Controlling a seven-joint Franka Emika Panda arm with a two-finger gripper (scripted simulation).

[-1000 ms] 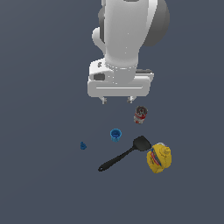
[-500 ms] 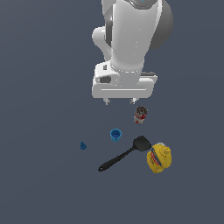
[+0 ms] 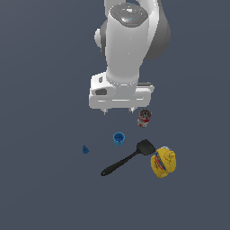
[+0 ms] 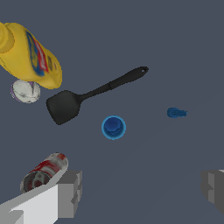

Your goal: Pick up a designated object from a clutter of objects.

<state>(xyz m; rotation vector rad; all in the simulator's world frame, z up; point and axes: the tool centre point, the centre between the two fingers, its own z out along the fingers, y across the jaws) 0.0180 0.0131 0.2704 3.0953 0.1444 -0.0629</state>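
Observation:
The designated object is a tiny dark-blue knobbly piece [image 3: 85,149], lying alone at the exterior view's left of the clutter; it also shows in the wrist view [image 4: 176,113]. My gripper [image 3: 119,110] hangs open and empty above the floor, over the blue cup [image 3: 118,138], up and to the right of the tiny piece in the exterior view. In the wrist view the gripper [image 4: 142,190] has its two grey fingers [image 4: 70,192] wide apart, with nothing between them. The cup [image 4: 113,127] is round with a hollow middle.
A black spatula [image 3: 128,159] lies beside the cup, also in the wrist view [image 4: 87,94]. A yellow bottle [image 3: 162,162] with a coloured label lies at the exterior view's right. A red-and-white can [image 3: 144,117] lies near the gripper's left finger in the wrist view. The floor is dark grey.
The arm has come down a little and shifted slightly toward the exterior view's left. The gripper stays open. No object has moved.

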